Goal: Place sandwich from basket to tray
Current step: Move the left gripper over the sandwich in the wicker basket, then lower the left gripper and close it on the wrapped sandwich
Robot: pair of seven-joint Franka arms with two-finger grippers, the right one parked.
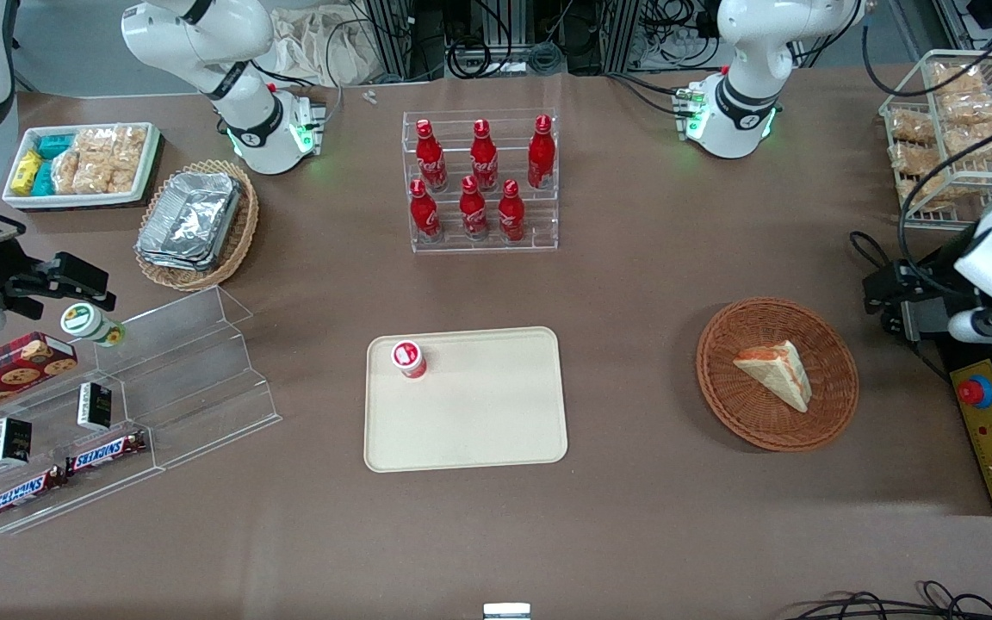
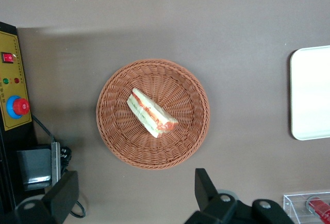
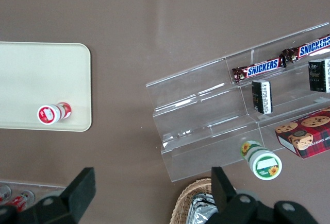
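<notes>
- Snickers bars (image 1: 65, 474) are seen lowest on the clear stepped stand (image 1: 186, 370), toward the parked arm's end of the table (image 1: 634, 534).
- tray (image 1: 479, 422) is laid flat mid-table, nearer the front camera than the rack of red cola bottles (image 1: 479, 181), which sits at 12 o'clock from it.
- One small red-capped cup (image 1: 408, 358) is stood on the tray, at its 10 o'clock corner; the rest of the tray surface is bare.
- basket (image 1: 737, 413) is placed at 3 o'clock from the tray in the front view, well apart from it, toward the working arm's end.
- sandwich (image 1: 776, 372) is lying in the basket, about centred, with the red-orange filling edge visible; it is not touched by anything.
- gripper (image 1: 879, 306) is held at 3 o'clock from the basket, well clear of its rim, high above the table.
- In the wrist view the gripper (image 2: 135, 177) is shown with both fingers (image 2: 206, 188) spread wide and nothing between them; basket (image 2: 118, 141) and sandwich (image 2: 152, 113) are seen below it.
</notes>
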